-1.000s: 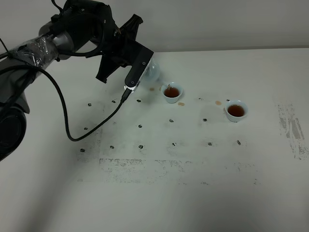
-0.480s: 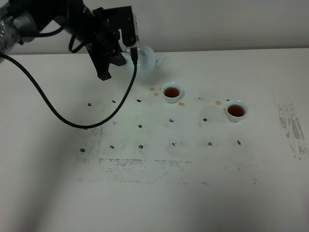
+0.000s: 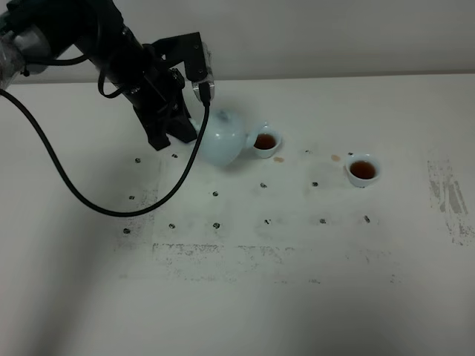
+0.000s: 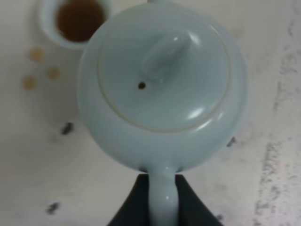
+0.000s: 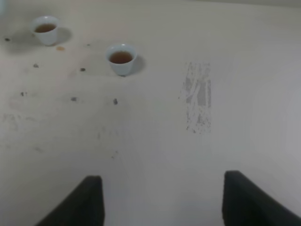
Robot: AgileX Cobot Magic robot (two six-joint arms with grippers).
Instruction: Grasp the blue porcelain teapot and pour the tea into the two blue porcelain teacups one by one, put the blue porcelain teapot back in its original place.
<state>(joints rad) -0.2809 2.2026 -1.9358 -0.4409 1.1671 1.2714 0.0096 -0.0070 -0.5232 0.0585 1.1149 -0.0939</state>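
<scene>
Partly obscured: the left gripper (image 4: pixel 162 207) shows only as two dark fingers (image 4: pixel 134 207) at the edge of the left wrist view, clamped on the loop handle of the blue porcelain teapot (image 3: pixel 223 139); from the exterior high view the arm's body hides that grip. The spout cannot be made out clearly, being lost against the near teacup (image 3: pixel 265 142). The teapot is held above the surface (image 3: pixel 297 252), lid (image 4: pixel 164 77) seated, just beside that cup; contact cannot be confirmed. The far teacup (image 3: pixel 363 169) stands well apart; both hold brown tea. Drip spots (image 4: pixel 40 70) lie near the first cup. Half a second ago the teapot was farther back; it has since come forward. The right gripper (image 5: pixel 160 202) is spread wide, grasping nothing.
</scene>
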